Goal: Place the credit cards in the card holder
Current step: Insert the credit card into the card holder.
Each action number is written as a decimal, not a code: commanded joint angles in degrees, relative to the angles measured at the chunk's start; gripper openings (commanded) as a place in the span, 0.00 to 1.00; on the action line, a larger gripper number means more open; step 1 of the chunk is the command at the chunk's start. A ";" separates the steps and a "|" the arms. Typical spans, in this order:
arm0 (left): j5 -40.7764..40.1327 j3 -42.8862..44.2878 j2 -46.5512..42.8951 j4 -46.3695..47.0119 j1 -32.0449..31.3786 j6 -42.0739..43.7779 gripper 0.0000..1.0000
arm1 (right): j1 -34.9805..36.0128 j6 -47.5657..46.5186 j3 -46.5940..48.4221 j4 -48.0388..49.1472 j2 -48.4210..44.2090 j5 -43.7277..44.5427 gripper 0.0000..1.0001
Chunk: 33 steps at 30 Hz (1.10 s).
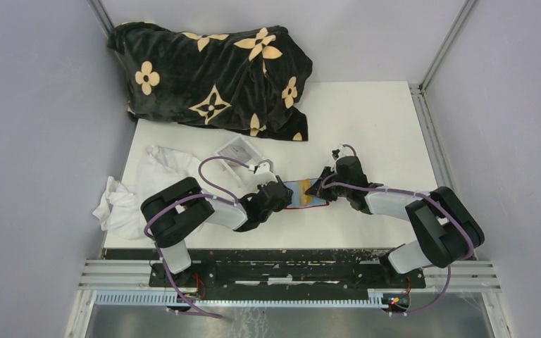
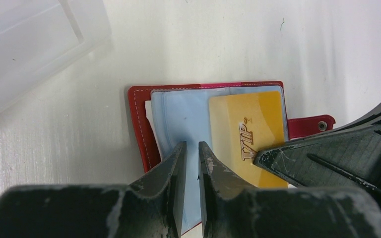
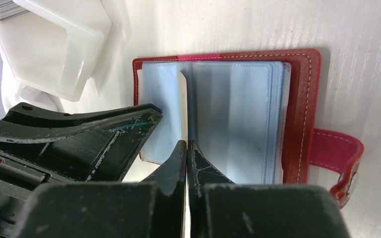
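The card holder (image 1: 304, 195) lies open on the white table between both grippers, a red wallet (image 2: 141, 119) with light blue plastic sleeves (image 3: 233, 114) and its snap tab (image 3: 341, 156) out to one side. My right gripper (image 3: 186, 145) is shut on a yellow-orange VIP credit card (image 2: 248, 131). It holds the card on edge (image 3: 183, 106) at the wallet's fold, partly over the sleeves. My left gripper (image 2: 192, 146) rests over the blue sleeve on the wallet's other half, its fingers a narrow gap apart with nothing between them. Other cards show in the clear plastic box.
A clear plastic box (image 1: 238, 151) sits just behind the wallet and also shows in the left wrist view (image 2: 30, 44). A white cloth (image 1: 137, 186) lies at the left. A black blanket with gold flowers (image 1: 211, 70) fills the back of the table.
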 commanded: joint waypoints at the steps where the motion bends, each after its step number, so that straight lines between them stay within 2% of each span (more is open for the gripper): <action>1: -0.39 -3.43 2.58 -12.60 0.25 0.10 0.25 | -0.32 1.13 -0.60 5.24 1.66 -1.15 0.01; 18: -2.99 -4.01 -4.00 -17.08 -0.21 -0.25 0.39 | -0.24 -0.49 -0.56 4.74 6.34 0.86 0.01; 33: -6.02 -6.01 -12.16 -20.75 -0.38 -1.48 0.41 | -0.30 -1.63 0.85 3.39 9.14 -0.40 0.01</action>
